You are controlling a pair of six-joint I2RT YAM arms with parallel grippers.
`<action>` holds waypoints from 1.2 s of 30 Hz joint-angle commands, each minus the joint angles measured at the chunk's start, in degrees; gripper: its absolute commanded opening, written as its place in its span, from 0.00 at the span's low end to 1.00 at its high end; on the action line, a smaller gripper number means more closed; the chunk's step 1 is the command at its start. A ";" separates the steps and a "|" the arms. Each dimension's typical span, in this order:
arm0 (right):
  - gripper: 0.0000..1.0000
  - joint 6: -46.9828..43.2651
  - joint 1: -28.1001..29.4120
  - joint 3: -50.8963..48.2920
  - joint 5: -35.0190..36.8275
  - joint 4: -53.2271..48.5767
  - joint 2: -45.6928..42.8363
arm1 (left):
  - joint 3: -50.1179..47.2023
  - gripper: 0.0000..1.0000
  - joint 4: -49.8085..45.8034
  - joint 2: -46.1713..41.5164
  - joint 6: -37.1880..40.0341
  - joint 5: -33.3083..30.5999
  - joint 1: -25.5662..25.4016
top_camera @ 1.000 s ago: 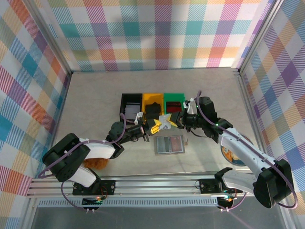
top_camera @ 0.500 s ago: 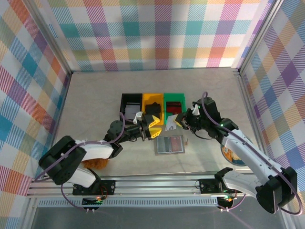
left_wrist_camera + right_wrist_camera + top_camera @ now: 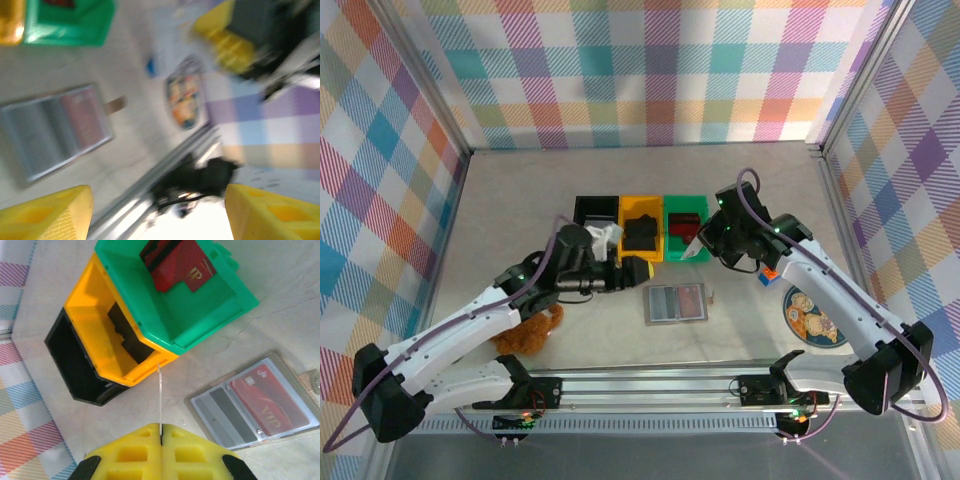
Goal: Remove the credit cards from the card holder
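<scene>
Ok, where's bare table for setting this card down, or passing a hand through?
Free: the far strip of table behind the bins, and the left side beside the black bin. Crowded: between the bins and the card holder, where the left pincer and right pincer sit; the near right holds a colourful disc.

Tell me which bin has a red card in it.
The green bin, at the row's right end from above. The yellow bin holds something black; the black bin shows nothing red.
</scene>
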 commanded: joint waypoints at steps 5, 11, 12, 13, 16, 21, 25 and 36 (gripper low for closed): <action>0.00 -1.59 1.94 3.05 1.78 -0.71 1.33 | 3.47 0.70 -16.75 2.96 15.24 -18.46 -7.24; 0.00 -1.10 2.78 6.62 1.21 -3.82 3.46 | -6.41 0.72 1.05 -2.53 17.39 -21.31 -11.36; 0.00 -0.52 2.76 6.88 0.92 -4.32 3.74 | -7.78 0.73 4.41 -3.43 17.26 -21.26 -11.38; 0.00 -0.47 2.76 7.04 0.19 -4.24 3.80 | -9.39 0.74 8.37 -4.46 17.25 -20.15 -11.38; 0.00 0.09 2.82 8.25 0.70 -4.37 3.23 | -14.76 0.79 21.76 -6.95 13.80 -17.02 -11.33; 0.00 -0.33 2.84 11.66 0.22 -3.68 3.01 | -29.75 0.87 64.19 -4.66 -1.55 -16.36 -11.18; 0.00 -0.80 2.84 15.88 -4.03 -5.37 5.77 | -34.94 0.86 95.97 5.80 0.67 -13.85 -11.98; 0.00 -4.97 2.75 27.69 -9.99 -14.51 10.48 | -33.42 0.87 86.08 3.55 42.05 -16.40 -16.94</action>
